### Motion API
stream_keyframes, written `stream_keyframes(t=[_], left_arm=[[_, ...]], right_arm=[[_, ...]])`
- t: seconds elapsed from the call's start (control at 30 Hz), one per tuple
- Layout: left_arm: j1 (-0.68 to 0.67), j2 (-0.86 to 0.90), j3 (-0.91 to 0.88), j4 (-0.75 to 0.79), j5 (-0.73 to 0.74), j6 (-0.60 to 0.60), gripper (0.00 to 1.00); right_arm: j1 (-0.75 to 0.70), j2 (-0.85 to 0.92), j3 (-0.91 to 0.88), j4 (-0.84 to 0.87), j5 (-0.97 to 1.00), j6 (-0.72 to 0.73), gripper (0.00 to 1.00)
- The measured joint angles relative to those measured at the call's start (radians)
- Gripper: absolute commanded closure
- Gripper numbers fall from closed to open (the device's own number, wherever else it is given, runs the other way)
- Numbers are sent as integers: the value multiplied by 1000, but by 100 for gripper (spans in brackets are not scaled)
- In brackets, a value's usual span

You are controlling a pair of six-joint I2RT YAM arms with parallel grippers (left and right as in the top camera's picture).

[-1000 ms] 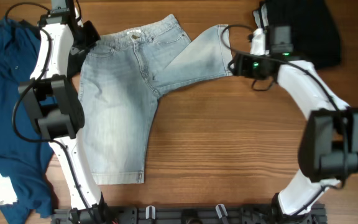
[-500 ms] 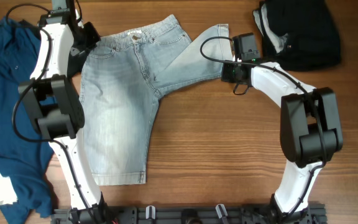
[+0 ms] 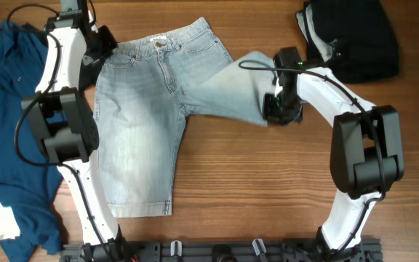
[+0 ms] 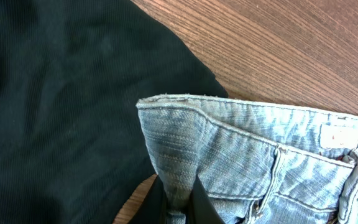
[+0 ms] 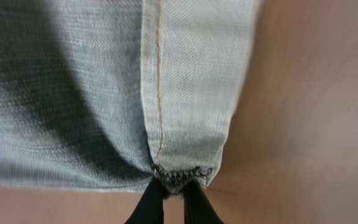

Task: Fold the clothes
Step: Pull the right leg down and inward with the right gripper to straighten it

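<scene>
The pale blue denim shorts (image 3: 137, 124) lie flat on the wooden table (image 3: 268, 189), waistband at the back. One leg points to the front and the other stretches right. My left gripper (image 3: 99, 60) is shut on the waistband's left corner; in the left wrist view the gripper (image 4: 178, 208) pinches a fold of that waistband (image 4: 185, 143). My right gripper (image 3: 272, 109) is shut on the right leg's hem; in the right wrist view the gripper (image 5: 174, 190) clamps the frayed hem edge (image 5: 179, 174), with the leg cloth (image 5: 104, 81) raised a little off the wood.
A royal-blue shirt (image 3: 6, 116) lies crumpled along the table's left side, beside the left arm. Black garments (image 3: 362, 36) sit at the back right, behind the right arm. Dark cloth (image 4: 48, 93) fills the left of the left wrist view.
The right gripper went from open to shut on the leg's hem. It then moved toward the table's front, dragging the hem with it. The left gripper has stayed put on the waistband.
</scene>
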Motion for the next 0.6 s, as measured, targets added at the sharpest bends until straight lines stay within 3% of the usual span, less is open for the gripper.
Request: stream_keyframes(t=[0.2,0.4,0.57,0.6], left_arm=[[-1,0,0,11,0,0,96],[-3,0,0,30,0,0,96],[-3,0,0,39,0,0,96],[-3,0,0,39,0,0,96]], right_arm=[[106,5,-30,-237,-104,-106,95],[311,1,-33,-248,-144,-123,96],[370,-117,-38,-266,-167,-122,95],[370,-164,-38,-277,-171,-122,86]])
